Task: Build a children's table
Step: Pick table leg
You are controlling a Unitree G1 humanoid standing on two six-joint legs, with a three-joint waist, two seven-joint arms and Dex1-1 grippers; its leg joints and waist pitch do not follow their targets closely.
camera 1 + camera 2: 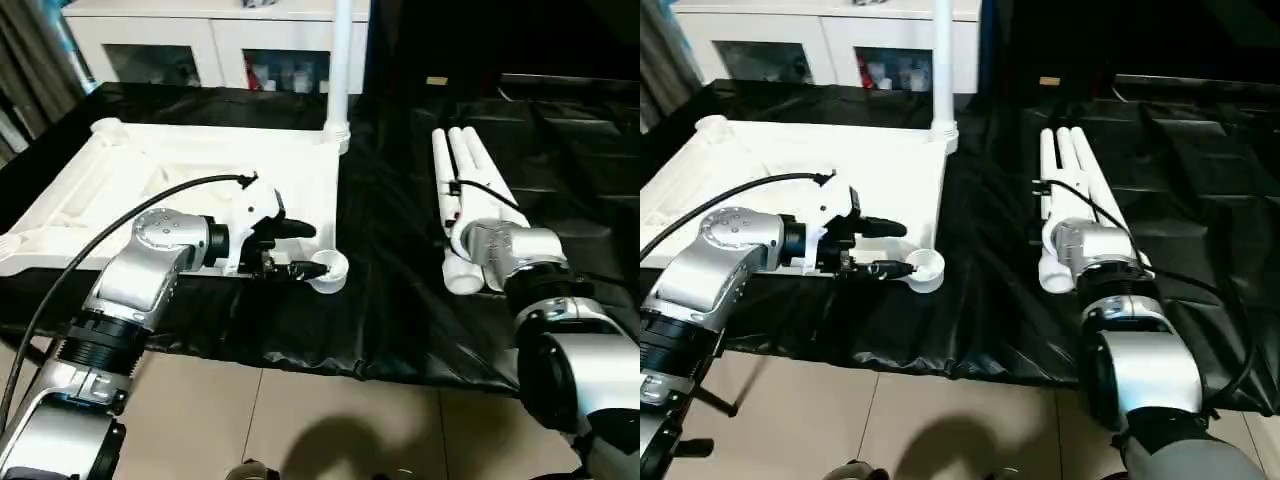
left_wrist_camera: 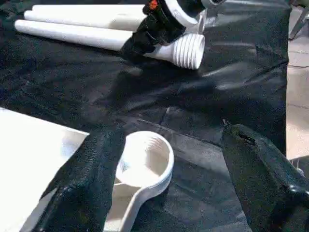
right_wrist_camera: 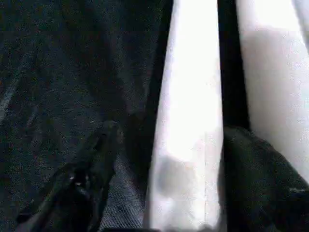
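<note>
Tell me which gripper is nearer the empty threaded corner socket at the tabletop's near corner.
Left. The left gripper sits right at the corner socket, its fingers on either side of it. The right gripper is off across the black sheet, over the loose legs.

The children's table [image 1: 200, 170] lies upside down on the left part of the work table [image 1: 400, 300], with one leg [image 1: 338, 60] standing upright in its far right corner socket. Its near right corner socket [image 1: 328, 270] sits at the work table's front, and the left gripper [image 1: 300, 250] hangs just beside it, jaws apart. To the right, well apart, three loose legs [image 1: 465, 190] lie side by side. The right gripper [image 3: 164, 159] straddles one of them. A cabinet [image 1: 210, 50] stands behind.
</note>
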